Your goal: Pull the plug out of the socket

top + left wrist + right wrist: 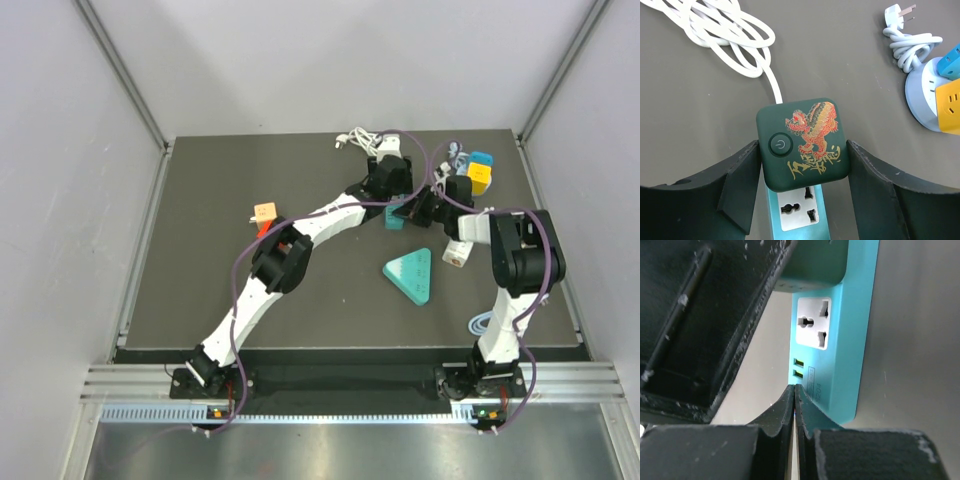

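A dark green square plug (790, 120) with a red and gold dragon print sits in a teal power strip (800, 215). One free outlet shows below it. My left gripper (803, 145) has its fingers pressed against the plug's two sides. In the top view it is at the table's back middle (392, 195). My right gripper (796, 387) is shut, with its tips resting on the strip (850, 340) by the USB ports. The plug's edge (812, 265) shows at the top of the right wrist view.
The power strip's white cable (715, 35) lies coiled behind it. A round white socket hub (920, 95) with blue and yellow cubes and a loose white plug (900, 12) lie to the right. A teal triangular strip (412, 275) and an orange block (264, 212) lie nearer.
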Available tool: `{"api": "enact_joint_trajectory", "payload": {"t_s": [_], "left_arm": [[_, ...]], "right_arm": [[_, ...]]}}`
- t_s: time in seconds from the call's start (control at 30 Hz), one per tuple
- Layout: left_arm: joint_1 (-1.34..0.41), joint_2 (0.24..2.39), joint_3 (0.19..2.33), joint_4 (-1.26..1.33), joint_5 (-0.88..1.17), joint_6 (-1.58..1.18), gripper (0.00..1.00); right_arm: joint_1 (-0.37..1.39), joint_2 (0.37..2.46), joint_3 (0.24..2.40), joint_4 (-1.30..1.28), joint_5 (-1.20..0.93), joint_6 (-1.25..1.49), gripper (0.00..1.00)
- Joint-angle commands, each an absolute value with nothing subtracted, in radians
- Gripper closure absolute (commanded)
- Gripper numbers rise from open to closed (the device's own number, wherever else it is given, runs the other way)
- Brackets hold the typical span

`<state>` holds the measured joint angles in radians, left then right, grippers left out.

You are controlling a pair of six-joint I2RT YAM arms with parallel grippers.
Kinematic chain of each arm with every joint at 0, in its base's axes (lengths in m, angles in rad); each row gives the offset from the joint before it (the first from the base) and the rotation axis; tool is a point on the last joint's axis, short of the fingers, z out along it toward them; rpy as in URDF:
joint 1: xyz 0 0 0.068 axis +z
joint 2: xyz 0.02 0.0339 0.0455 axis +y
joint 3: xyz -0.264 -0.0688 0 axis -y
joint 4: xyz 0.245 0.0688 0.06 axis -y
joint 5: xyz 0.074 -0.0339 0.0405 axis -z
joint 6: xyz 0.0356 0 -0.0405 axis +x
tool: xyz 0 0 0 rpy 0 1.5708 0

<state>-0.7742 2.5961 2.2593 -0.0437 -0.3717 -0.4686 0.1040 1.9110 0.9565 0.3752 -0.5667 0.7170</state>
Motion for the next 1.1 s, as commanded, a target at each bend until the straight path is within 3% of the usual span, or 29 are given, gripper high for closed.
{"api": "enact_joint_trajectory", "payload": {"t_s": [0.0, 0.1, 0.13, 0.17, 0.83, 1.07], "left_arm": [[-0.772, 2.527, 2.230, -0.008, -0.350, -0.474, 0.80], [-0.772, 2.514, 2.227, -0.008, -0.336, -0.485, 0.88], [-0.772, 2.511, 2.229, -0.009, -0.330, -0.485, 0.98], [-0.772, 2.505, 2.229, -0.015, -0.328, -0.485, 1.00], [-0.746, 2.428, 2.260, -0.087, -0.071, -0.518, 1.00], [-0.744, 2.372, 2.175, -0.008, -0.008, -0.543, 1.00]], "right_arm": [[0.115, 1.924, 1.015, 0.413, -0.572, 0.719, 1.00], [0.114, 1.950, 1.042, 0.355, -0.554, 0.698, 1.00], [0.114, 1.956, 1.040, 0.350, -0.549, 0.689, 1.00], [0.114, 1.966, 1.035, 0.348, -0.535, 0.687, 1.00], [0.112, 2.036, 1.048, 0.190, -0.456, 0.666, 1.00], [0.112, 2.054, 1.117, 0.043, -0.427, 0.744, 1.00]]}}
